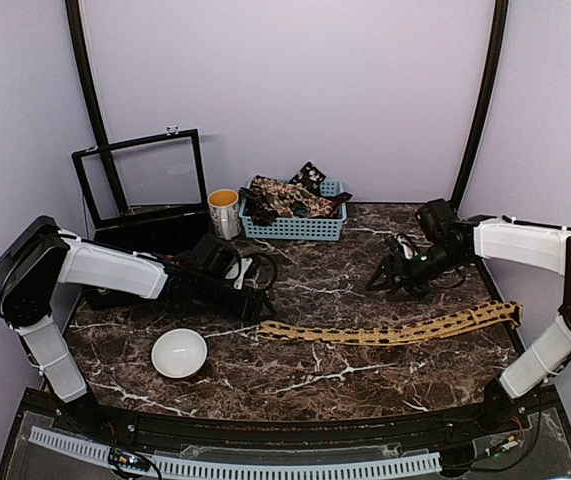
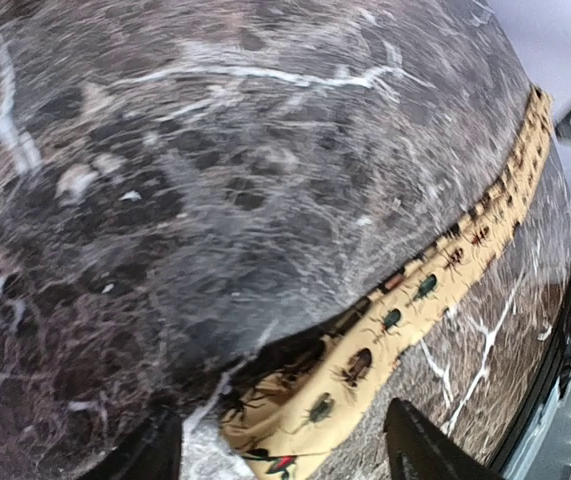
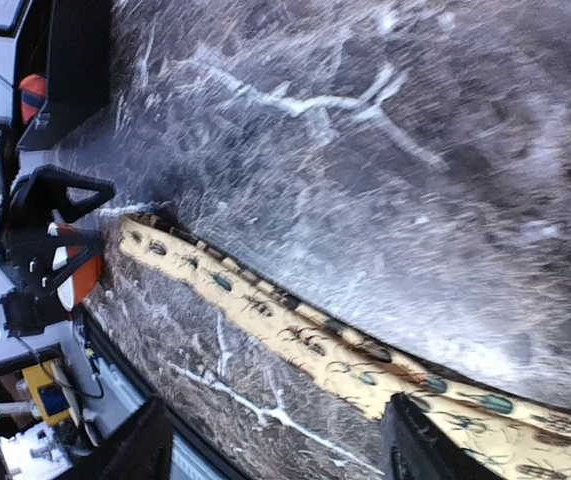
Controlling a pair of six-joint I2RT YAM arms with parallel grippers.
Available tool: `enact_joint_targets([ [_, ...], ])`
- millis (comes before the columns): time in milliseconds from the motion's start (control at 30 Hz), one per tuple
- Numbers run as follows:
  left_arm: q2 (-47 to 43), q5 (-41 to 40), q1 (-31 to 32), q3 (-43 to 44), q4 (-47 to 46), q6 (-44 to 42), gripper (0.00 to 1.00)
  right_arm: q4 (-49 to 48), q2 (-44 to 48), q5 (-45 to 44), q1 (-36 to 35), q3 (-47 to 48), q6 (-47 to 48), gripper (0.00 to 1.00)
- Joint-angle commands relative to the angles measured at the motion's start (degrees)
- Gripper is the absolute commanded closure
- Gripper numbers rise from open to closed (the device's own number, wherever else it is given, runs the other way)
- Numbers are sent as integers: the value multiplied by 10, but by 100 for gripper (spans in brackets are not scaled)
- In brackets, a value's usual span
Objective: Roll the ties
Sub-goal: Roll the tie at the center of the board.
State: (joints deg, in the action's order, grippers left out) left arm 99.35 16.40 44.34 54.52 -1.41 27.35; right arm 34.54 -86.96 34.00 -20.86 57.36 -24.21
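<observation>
A mustard-tan tie (image 1: 385,331) printed with small beetles lies flat as one long strip across the marble table (image 1: 315,385), from centre to right edge. My left gripper (image 1: 257,306) hovers low at its left end. In the left wrist view that end (image 2: 310,415) lies between my open fingers (image 2: 420,450), untouched. My right gripper (image 1: 390,277) hangs open behind the strip's middle. Its wrist view shows the tie (image 3: 295,335) running diagonally past one finger (image 3: 435,445), with bare marble between the jaws. Dark printed ties (image 1: 287,196) are piled in the basket.
The pale blue basket (image 1: 295,228) stands at the back centre, with an orange-lined mug (image 1: 224,212) to its left. An open black box (image 1: 145,190) with a glass lid sits at the back left. In front of my left arm rests a white bowl (image 1: 179,352).
</observation>
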Motion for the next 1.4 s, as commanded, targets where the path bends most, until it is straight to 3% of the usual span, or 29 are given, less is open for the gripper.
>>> enact_joint_targets([
  [0, -11, -13, -5, -7, 5, 77, 33, -75, 11, 43, -33, -37, -70, 35],
  [233, -2, 12, -16, -28, -24, 125, 52, -148, -21, 41, -101, -39, -133, 51],
  [533, 5, 19, -16, -47, -29, 140, 59, -199, -106, 31, -168, -5, -163, 63],
  [767, -2, 32, -16, -63, -54, 146, 72, -205, -175, 16, -208, 57, -173, 73],
  [1067, -42, 17, -17, -82, -47, 143, 100, -183, -258, -9, -240, 114, -166, 83],
  [1367, -83, 37, -19, -96, -64, 127, 100, -143, -318, -38, -266, 170, -151, 88],
])
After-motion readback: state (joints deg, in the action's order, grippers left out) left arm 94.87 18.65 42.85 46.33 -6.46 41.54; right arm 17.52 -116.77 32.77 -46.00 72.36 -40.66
